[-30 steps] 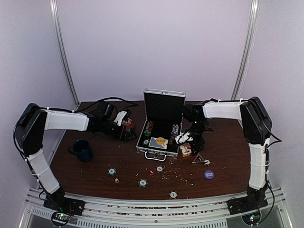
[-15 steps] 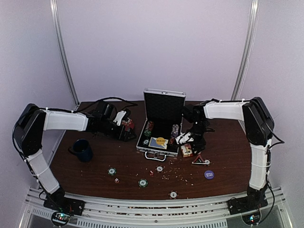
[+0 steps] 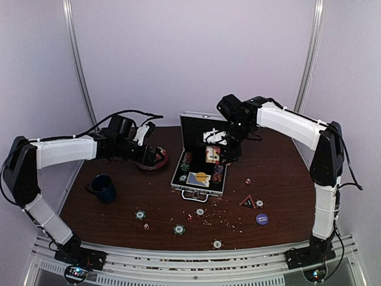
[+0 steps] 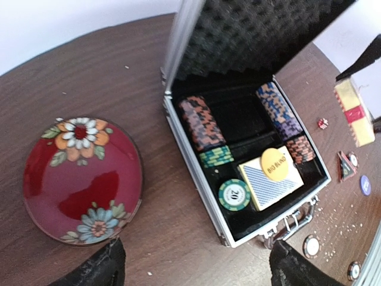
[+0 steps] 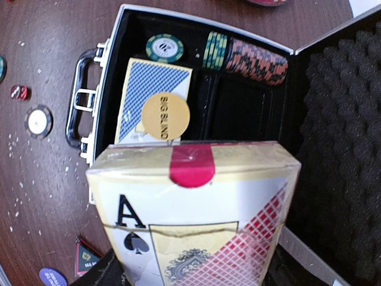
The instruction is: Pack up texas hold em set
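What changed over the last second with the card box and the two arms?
The right gripper took hold of the card box on the table beside the aluminium case and lifted it above the open compartments. The left gripper, open, shifted slightly left, uncovering the red plate. Case, dark blue mug and loose chips stayed put.

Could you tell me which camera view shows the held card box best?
Right wrist view: the card box fills the frame, ace legible. Top view shows it small; left wrist view catches it at the right edge.
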`<state>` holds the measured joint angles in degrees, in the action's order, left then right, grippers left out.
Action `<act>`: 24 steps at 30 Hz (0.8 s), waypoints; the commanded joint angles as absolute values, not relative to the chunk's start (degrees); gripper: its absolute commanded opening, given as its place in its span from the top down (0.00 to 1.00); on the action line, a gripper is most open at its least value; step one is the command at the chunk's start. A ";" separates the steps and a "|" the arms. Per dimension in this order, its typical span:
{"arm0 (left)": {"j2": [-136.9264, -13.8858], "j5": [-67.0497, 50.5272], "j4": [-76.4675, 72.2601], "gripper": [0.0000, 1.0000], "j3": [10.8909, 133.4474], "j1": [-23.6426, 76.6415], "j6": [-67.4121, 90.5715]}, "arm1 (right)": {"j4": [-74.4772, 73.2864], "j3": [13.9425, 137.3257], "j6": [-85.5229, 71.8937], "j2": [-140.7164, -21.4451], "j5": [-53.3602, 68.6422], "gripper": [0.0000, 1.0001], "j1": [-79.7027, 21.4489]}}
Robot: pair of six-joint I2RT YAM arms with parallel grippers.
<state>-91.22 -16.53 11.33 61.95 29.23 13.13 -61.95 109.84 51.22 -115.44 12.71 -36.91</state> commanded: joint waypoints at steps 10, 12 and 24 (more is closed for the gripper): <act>-87.10 -9.91 8.35 0.13 59.40 26.35 13.62 | -50.32 122.05 39.04 -129.36 3.76 0.52 -41.57; -87.26 -9.78 8.38 0.14 59.33 26.34 13.63 | -48.19 122.15 39.04 -130.33 3.58 0.52 -41.49; -87.57 -10.18 8.35 0.14 59.33 26.36 13.93 | -43.28 121.83 39.21 -135.19 -3.74 0.52 -40.05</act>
<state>-88.38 -10.26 10.52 59.70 26.76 13.45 -45.25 120.46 39.83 -134.28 -0.89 -41.06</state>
